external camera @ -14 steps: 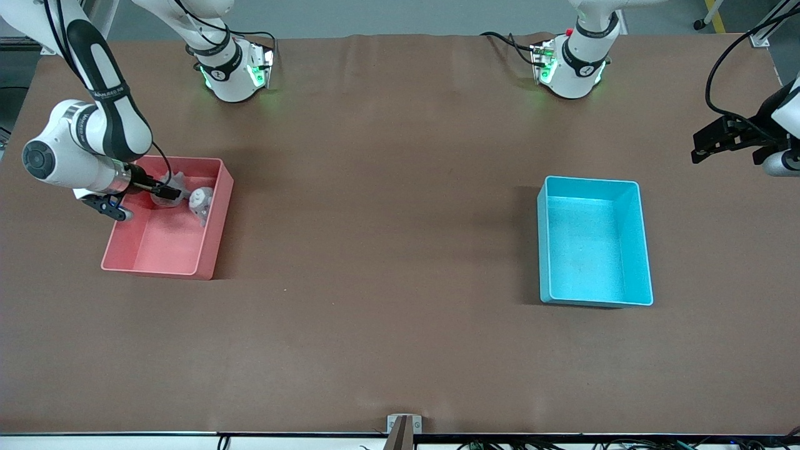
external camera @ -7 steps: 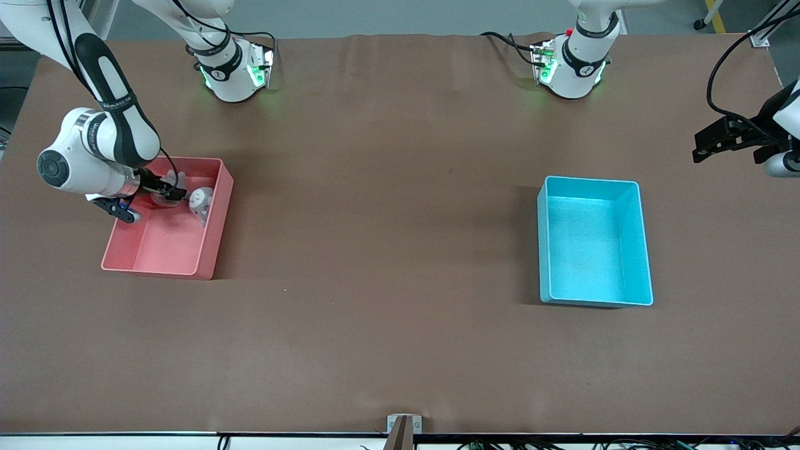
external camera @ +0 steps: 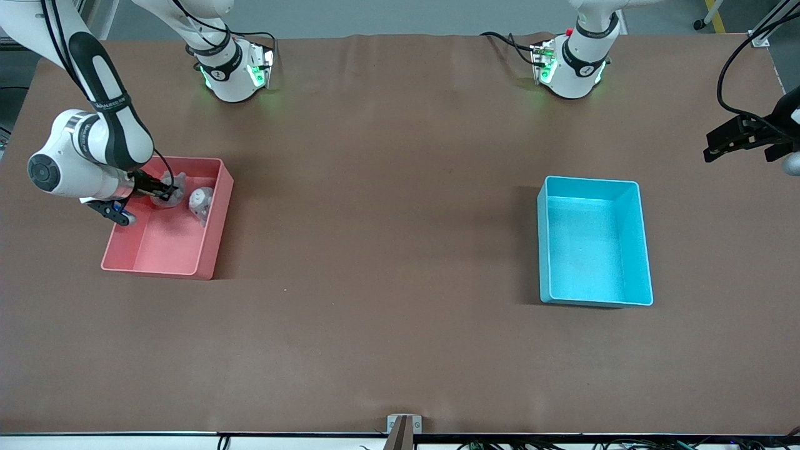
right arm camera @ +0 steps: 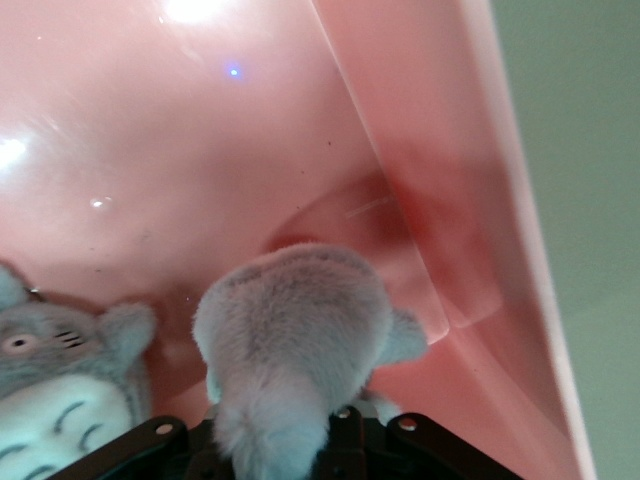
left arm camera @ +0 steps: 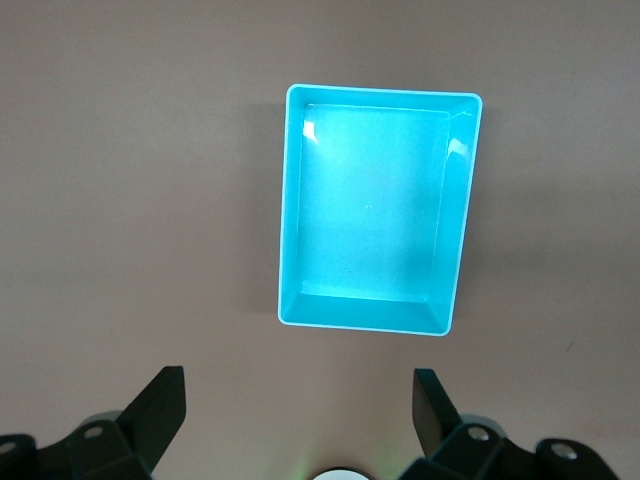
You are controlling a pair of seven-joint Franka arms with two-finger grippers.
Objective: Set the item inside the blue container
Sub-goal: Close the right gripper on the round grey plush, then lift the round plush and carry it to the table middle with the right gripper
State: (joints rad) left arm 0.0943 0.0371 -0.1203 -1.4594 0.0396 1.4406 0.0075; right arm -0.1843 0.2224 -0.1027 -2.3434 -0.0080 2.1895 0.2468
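The light blue container (external camera: 587,250) stands empty toward the left arm's end of the table; the left wrist view looks straight down on the blue container (left arm camera: 370,220). In the pink bin (external camera: 162,247), my right gripper (external camera: 164,194) is shut on a grey plush toy (external camera: 174,187). The right wrist view shows the grey plush toy (right arm camera: 290,330) pinched between the fingers of the right gripper (right arm camera: 285,450), close to a bin corner. My left gripper (external camera: 712,147) hangs open and empty over bare table beside the blue container; the left gripper (left arm camera: 298,385) shows spread fingers.
A second grey-and-white plush with a face (external camera: 200,201) lies in the pink bin against its wall, beside the held one; this second plush (right arm camera: 55,385) shows in the right wrist view too. The pink bin's wall (right arm camera: 420,130) rises close around the right gripper.
The right arm's wrist shifted a little over the pink bin, staying on the grey plush. The left gripper drew away from the blue container toward the table's end.
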